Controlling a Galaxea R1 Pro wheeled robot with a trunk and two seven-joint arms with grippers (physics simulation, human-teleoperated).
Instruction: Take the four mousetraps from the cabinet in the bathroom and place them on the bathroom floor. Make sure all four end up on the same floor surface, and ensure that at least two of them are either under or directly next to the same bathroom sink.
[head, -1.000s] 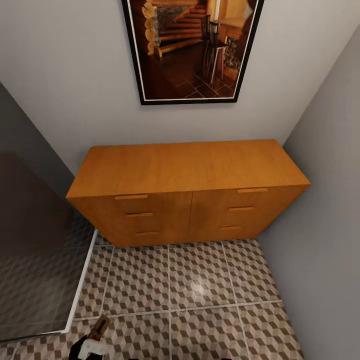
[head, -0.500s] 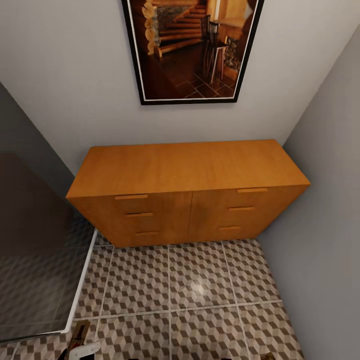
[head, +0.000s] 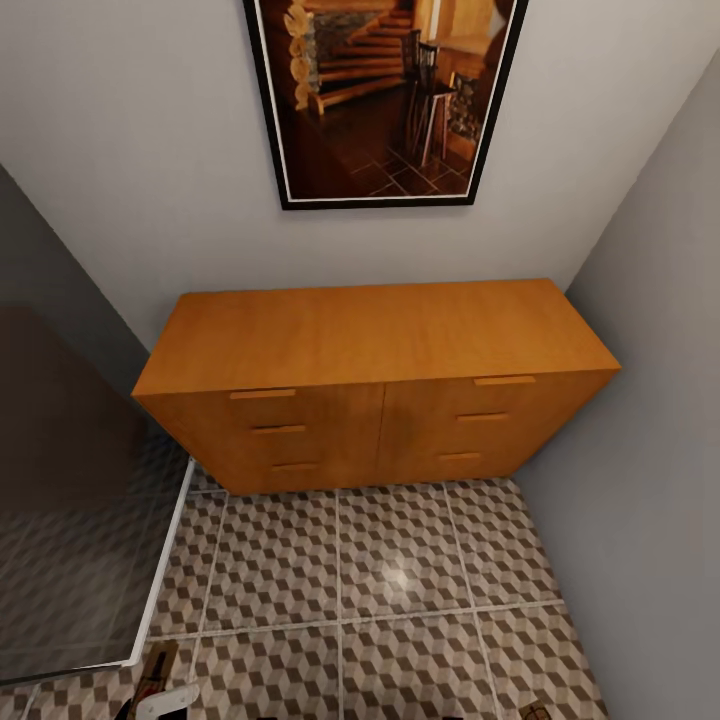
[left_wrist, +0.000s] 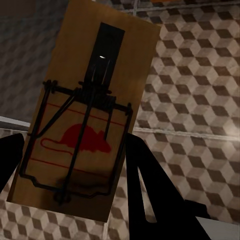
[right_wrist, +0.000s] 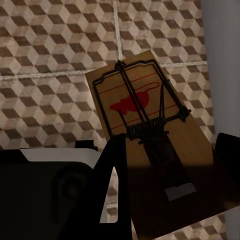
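A flat rectangular tan wooden mousetrap with a dark wire spring and a red mouse print (left_wrist: 82, 125) is held in the left hand (left_wrist: 75, 165), clenched on the board's lower end, one dark finger (left_wrist: 145, 185) against a long edge. It is seen above the brown, beige and white cube-patterned bathroom floor tiles (left_wrist: 200, 85). Its long axis runs away from the hand, the black metal tab at the far end, tilted slightly off the fingers' line. In the head view its corner (head: 157, 665) shows at the lower edge, long axis pointing toward the cabinet.

A second tan wooden mousetrap of the same make (right_wrist: 150, 135) is grasped by the right hand (right_wrist: 167, 190) over the same tiles; its printed end points away from the hand, the long axis slanted across the fingers.

Each trap is judged light, stiff and thin. The smooth board could slip or pivot in a narrow pinch. The wire frame is best left untouched; hold is best taken across the board's long edges.

The low orange-brown wooden cabinet (head: 375, 335) stands well beyond, drawers closed, beneath a black-framed picture (head: 385, 100)
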